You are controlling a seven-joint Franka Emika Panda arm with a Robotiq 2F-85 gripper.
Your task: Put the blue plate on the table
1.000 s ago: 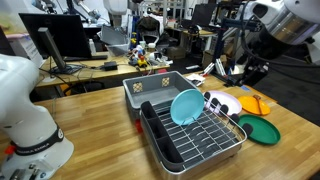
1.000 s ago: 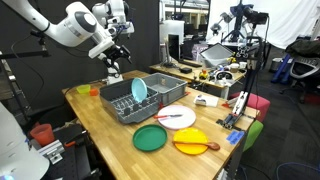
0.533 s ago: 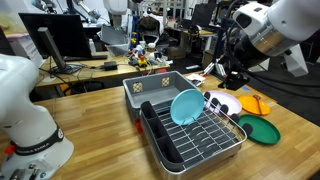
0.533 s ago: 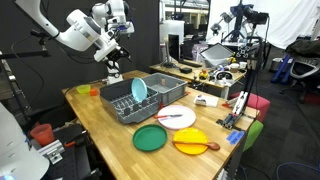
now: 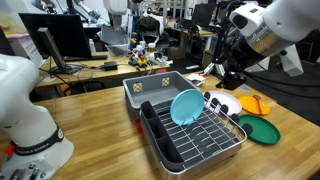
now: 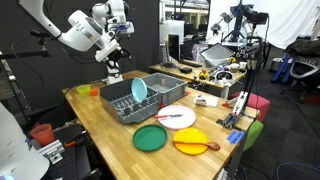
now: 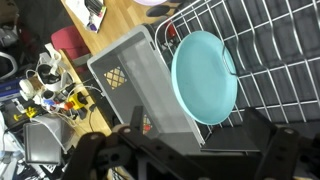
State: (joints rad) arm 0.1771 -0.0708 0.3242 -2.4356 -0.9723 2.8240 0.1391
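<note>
Here the blue plate [image 5: 186, 106] stands on edge in the wire rack [image 5: 200, 140].

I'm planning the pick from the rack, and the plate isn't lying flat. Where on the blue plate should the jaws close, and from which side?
Grip the top rim of the blue plate, coming straight down from above. It stands on edge in the wire dish rack, so only its upper edge is free; the thin rim lets one jaw go on each face.
</note>
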